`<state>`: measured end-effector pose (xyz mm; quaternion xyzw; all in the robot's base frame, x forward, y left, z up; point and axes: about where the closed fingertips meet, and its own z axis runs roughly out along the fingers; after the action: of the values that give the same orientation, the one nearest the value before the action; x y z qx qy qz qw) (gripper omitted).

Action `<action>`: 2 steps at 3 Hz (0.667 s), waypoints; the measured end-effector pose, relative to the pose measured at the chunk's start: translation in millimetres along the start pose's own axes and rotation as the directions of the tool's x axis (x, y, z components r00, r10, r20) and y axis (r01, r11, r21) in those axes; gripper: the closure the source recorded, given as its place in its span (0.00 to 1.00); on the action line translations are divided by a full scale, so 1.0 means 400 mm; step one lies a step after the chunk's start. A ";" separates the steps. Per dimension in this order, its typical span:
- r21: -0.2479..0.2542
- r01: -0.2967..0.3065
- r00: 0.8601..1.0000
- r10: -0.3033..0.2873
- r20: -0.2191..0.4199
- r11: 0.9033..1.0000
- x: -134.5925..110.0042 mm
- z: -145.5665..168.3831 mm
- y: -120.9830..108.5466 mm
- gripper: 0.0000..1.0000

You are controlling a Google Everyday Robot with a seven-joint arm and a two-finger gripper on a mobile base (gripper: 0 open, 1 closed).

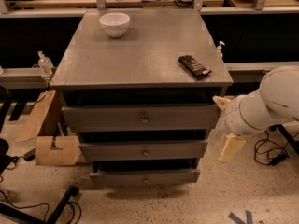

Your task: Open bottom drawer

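The grey cabinet (140, 59) has three drawer fronts. The bottom drawer (145, 176) is the slimmest, lowest one, with a tiny round knob (145, 180) at its centre. It stands slightly out from the cabinet, like the two above it. My gripper (230, 149) is a cream-coloured piece hanging from the white arm (261, 106). It is to the right of the cabinet, at about the height of the middle drawer (144, 150), and apart from all the drawers.
A white bowl (114, 23) and a dark flat remote-like object (194, 66) lie on the cabinet top. Cardboard pieces (51, 148) stand on the floor at the left. Cables (268, 153) lie on the floor at the right, and a black stand leg (56, 209) lies at the lower left.
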<state>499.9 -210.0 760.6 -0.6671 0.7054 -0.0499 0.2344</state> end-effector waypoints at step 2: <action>-0.037 0.001 1.000 0.000 0.007 0.999 0.010 0.110 0.064 0.00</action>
<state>493.8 -200.3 710.8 -0.6716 0.7051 -0.0346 0.2247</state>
